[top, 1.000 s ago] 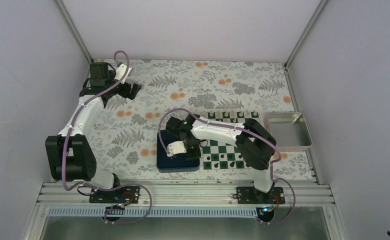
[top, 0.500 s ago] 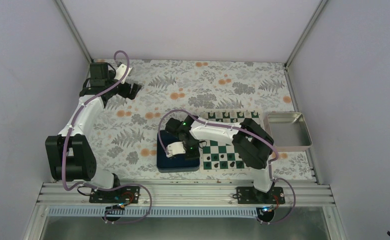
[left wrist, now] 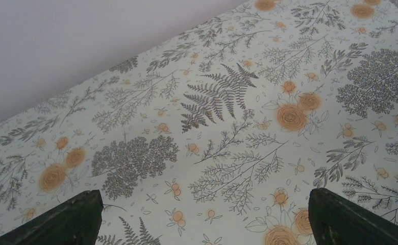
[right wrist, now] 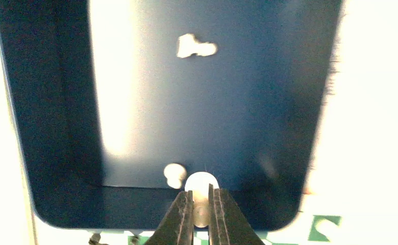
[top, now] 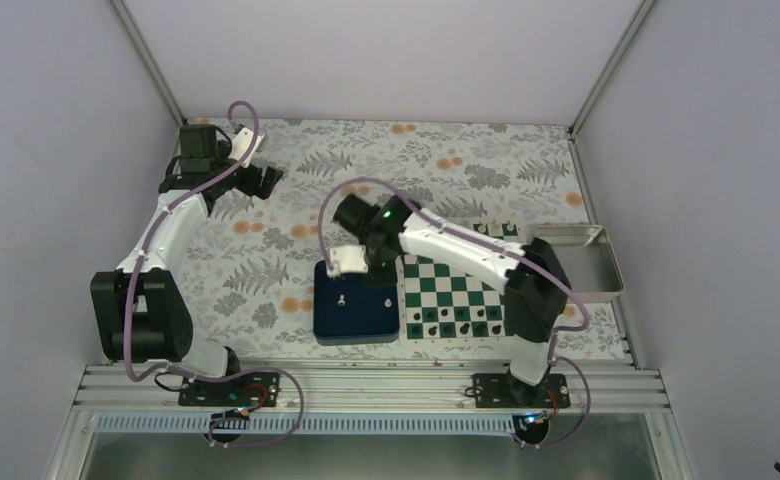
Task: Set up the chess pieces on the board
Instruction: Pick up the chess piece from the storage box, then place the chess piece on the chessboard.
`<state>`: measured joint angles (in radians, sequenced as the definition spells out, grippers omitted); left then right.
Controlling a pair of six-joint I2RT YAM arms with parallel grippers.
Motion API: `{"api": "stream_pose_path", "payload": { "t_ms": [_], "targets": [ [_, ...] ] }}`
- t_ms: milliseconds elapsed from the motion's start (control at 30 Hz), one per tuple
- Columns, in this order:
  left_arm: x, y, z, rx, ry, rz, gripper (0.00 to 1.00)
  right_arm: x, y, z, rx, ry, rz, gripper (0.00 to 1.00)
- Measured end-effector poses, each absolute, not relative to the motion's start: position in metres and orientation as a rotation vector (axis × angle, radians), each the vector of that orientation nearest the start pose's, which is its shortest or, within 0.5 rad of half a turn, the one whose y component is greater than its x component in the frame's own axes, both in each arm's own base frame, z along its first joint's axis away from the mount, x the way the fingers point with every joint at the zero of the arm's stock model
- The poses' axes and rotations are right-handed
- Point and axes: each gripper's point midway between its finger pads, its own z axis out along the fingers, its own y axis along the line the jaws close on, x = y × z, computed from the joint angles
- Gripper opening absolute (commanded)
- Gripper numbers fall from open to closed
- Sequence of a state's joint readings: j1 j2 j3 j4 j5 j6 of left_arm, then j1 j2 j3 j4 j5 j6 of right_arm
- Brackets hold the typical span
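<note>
Fern-and-rose tablecloth [top: 436,160] covers the table, with plain pale walls on 3 sides. My right gripper [right wrist: 202,196] is pressed almost together, pinching 1 pale chess piece [right wrist: 202,182]. The piece's round end shows just past my fingertips, so I judge its long axis runs along my fingers, not across them. I hang over the far edge of the dark blue tray [top: 371,322]. The piece is clear of the tray floor.

2 more pale pieces sit in that tray: 1 lying on its side [right wrist: 196,47] near the opposite wall, and 1 small piece [right wrist: 174,175] just beside my fingers.

The chessboard [top: 453,290] lies just beside the tray, on my right. Black pieces [top: 456,326] line its near edge, so I reckon this pale piece belongs on the far ranks. My own arm crosses those ranks in the top view, and I cannot tell what stands there. The coming move is therefore a carry to the right. If the axis is as I judge, the piece goes down upright onto 1 square.

My right arm is plainly the nearer 1. My left gripper [left wrist: 203,193] is spread wide with nothing between its fingers, over bare cloth at the far left, well apart from tray and board.
</note>
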<state>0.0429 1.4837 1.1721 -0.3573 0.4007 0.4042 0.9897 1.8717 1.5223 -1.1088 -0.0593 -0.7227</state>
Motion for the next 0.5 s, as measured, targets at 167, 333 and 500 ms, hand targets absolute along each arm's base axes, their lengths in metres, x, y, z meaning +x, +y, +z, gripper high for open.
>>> {"api": "stream_pose_path", "payload": {
  "t_ms": [167,333,500],
  "targets": [
    [0.433,-0.049,0.214,0.601,2.101,-0.197,1.00,0.249,0.310,0.171,-2.047,1.961,0.095,0.04],
    [0.433,-0.049,0.215,0.601,2.101,-0.197,1.00,0.315,0.233,0.201,-1.772,2.117,0.018,0.05],
    [0.433,-0.048,0.214,0.601,2.101,-0.197,1.00,0.350,0.143,0.171,-1.592,2.347,-0.022,0.05]
  ]
}}
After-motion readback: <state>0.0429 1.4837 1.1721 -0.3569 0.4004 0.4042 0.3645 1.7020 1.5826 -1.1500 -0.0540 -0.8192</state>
